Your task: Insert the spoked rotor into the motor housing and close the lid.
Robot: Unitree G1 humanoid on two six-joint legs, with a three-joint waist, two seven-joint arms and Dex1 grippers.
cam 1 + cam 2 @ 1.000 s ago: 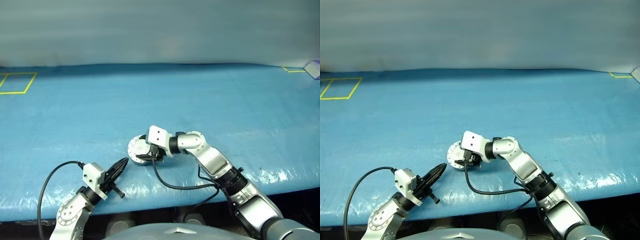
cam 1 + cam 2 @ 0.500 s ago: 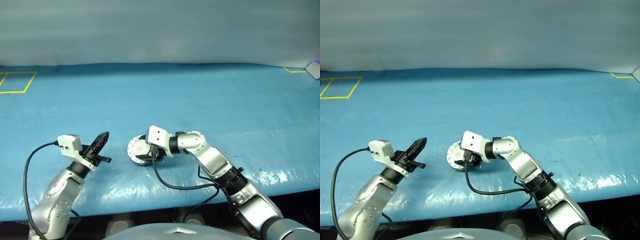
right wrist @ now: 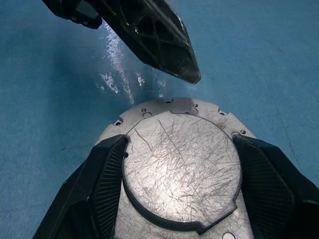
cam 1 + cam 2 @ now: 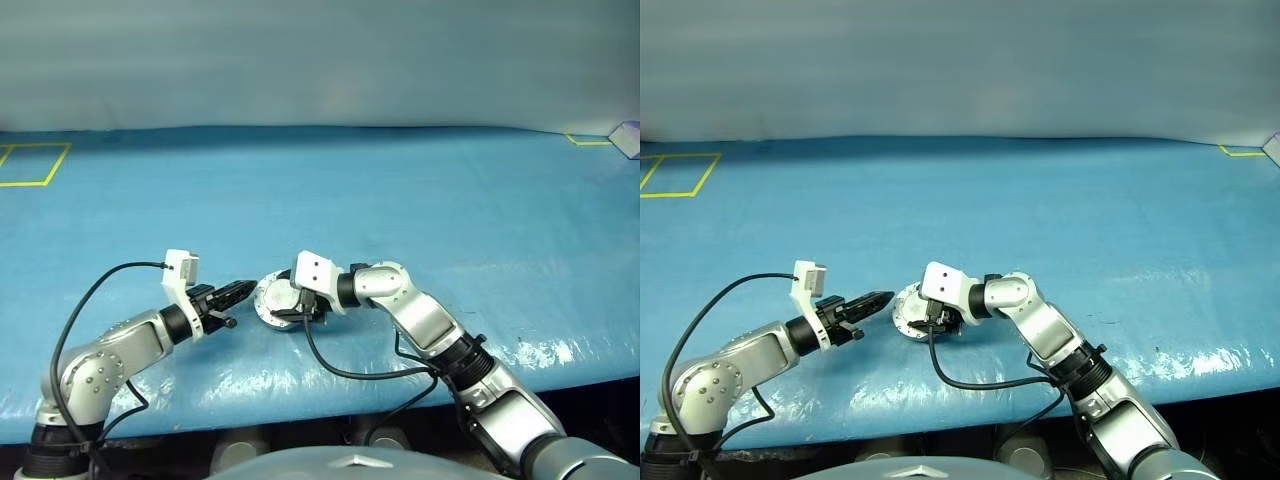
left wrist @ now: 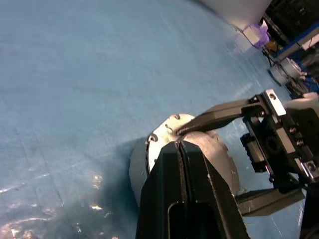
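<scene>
Housing [image 5: 134, 172] mostly hidden under lid [image 3: 182, 167], between right gripper [image 3: 179, 174] fingers.

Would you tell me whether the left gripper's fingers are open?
No, the left gripper has its two black fingers pressed together, tips beside the lid.

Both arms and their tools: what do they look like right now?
Silver-grey jointed arms with black wrist sections. Each carries a white camera block and a looping black cable. The left tool and right tool have two black fingers, tapered, with ribbed cut-outs.
</scene>
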